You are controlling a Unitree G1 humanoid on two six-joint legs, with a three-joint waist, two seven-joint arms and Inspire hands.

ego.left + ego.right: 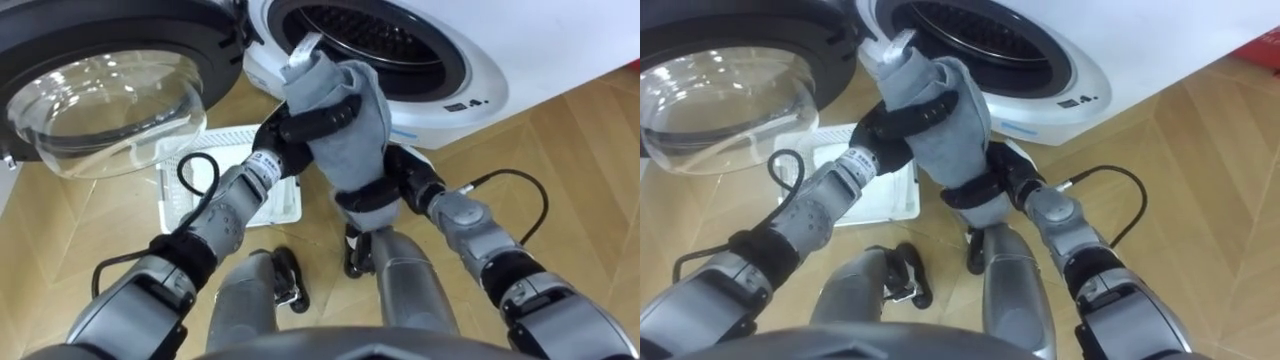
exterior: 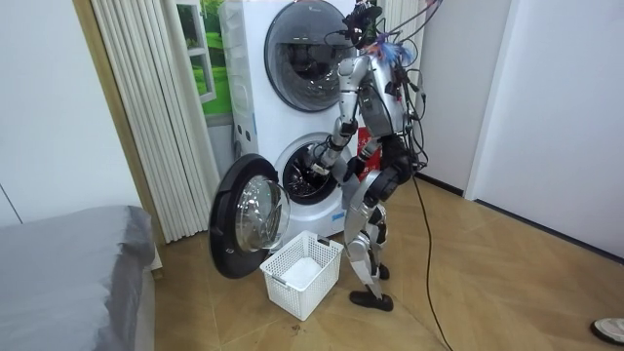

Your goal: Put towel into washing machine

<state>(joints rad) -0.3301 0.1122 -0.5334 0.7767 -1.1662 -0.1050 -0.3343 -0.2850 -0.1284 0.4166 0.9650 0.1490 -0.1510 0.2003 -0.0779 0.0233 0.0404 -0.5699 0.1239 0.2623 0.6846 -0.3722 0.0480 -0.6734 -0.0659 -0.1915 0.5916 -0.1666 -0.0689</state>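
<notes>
A grey towel is bunched upright between both hands, just before the washing machine's open drum. My left hand is curled round its upper part, and my right hand clasps its lower end from below. A white tag sticks up from the towel's top. In the room view I stand bent slightly at the lower machine, the towel held at its mouth.
The round glass door hangs open to my left. A white slatted basket stands on the wooden floor under my left arm. A second machine is stacked above, and a curtain hangs at the room view's left.
</notes>
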